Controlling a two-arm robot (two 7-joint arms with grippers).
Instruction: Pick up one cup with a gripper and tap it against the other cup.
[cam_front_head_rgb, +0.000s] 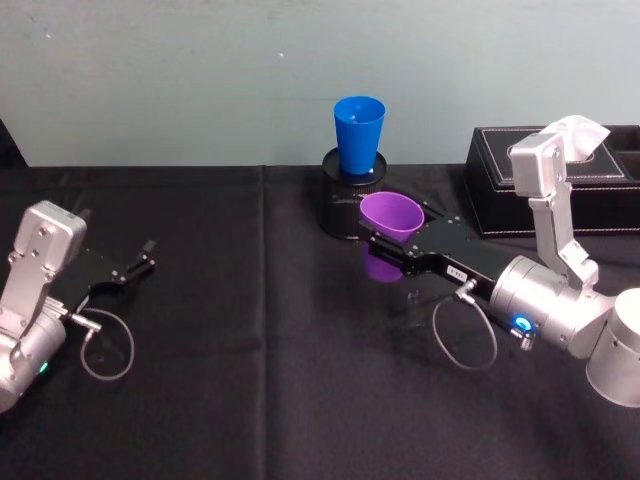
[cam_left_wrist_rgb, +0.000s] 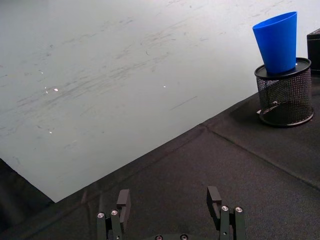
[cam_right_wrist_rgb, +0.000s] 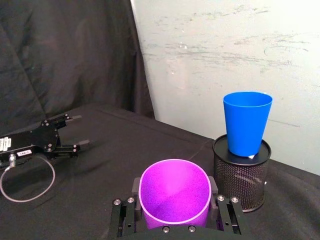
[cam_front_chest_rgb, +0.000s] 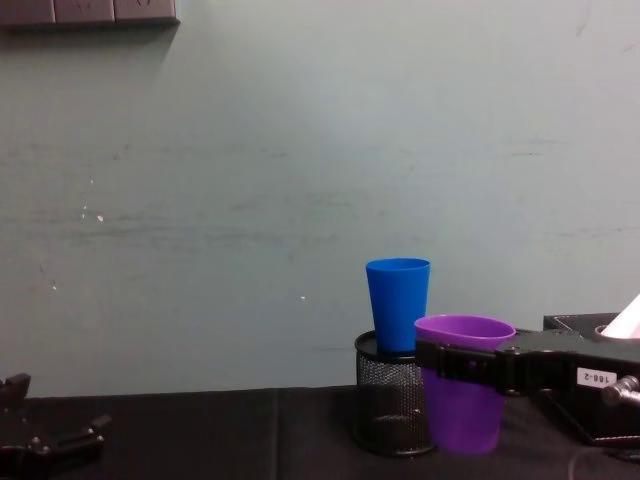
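Nearest the robot, two grippers lie low over one black cloth-covered table (cam_front_head_rgb: 250, 350), one on each side. The left gripper (cam_front_head_rgb: 140, 258) rests at the table's left side, well apart from both cups; its two flat black fingers (cam_left_wrist_rgb: 123, 201) stand spread with bare cloth between them, holding nothing. The right gripper (cam_front_head_rgb: 385, 243) reaches in from the right toward the middle of the table, and its fingers press on opposite sides of one cup, the purple tumbler (cam_front_head_rgb: 392, 215), clamping it just below the rim. In the right wrist view the purple cup (cam_right_wrist_rgb: 175, 192) sits upright with its mouth open upward between the two finger mounts, and in the chest view the black band of the gripper (cam_front_chest_rgb: 465, 365) crosses its upper part while its base hangs down near the cloth; whether the base touches the cloth I cannot tell. Just behind it stands one black mesh cylinder (cam_front_head_rgb: 345, 205), close beside the purple cup, contact not clear. On the flat top of that cylinder stands the other cup, one bright blue tumbler (cam_front_head_rgb: 359, 133), upright and higher than the purple one; the right wrist view shows a gap between the blue cup (cam_right_wrist_rgb: 247, 122) and the purple rim, so the two cups are apart. To the right at the back is one black tissue box (cam_front_head_rgb: 560, 180) with one white tissue (cam_front_head_rgb: 575, 130) sticking out. Behind everything rises a pale scuffed wall (cam_front_head_rgb: 200, 80).
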